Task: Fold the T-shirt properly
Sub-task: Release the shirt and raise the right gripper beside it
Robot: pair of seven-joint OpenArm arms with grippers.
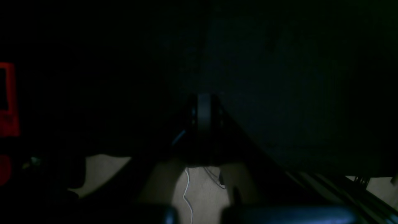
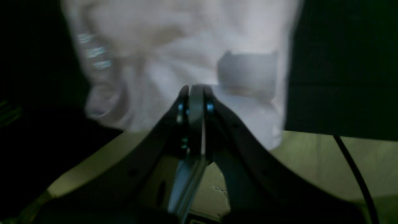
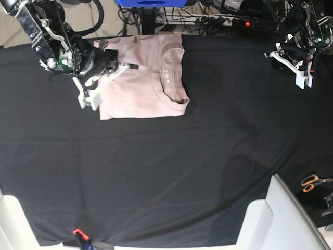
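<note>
Already the T-shirt (image 3: 143, 78) looks folded into a compact pale pink rectangle, lying just left of centre on the black tablecloth (image 3: 171, 172), its ribbed collar turned toward the right edge of the stack.

The right gripper (image 2: 195, 90) sits at the stack's left edge. In the right wrist view its jaws are pressed together with no gap, and the pink cloth lies just beyond the tips rather than clearly between them. If a last tidy is meant, I would judge it best to nudge or smooth that left edge lightly, square the layers, and avoid dragging the whole stack.

The left gripper (image 1: 203, 109) is at the far right, well away from the shirt, jaws closed on nothing.

No brand or writing is legible; a pale tag-like patch in the blurred wrist view cannot be read.
</note>
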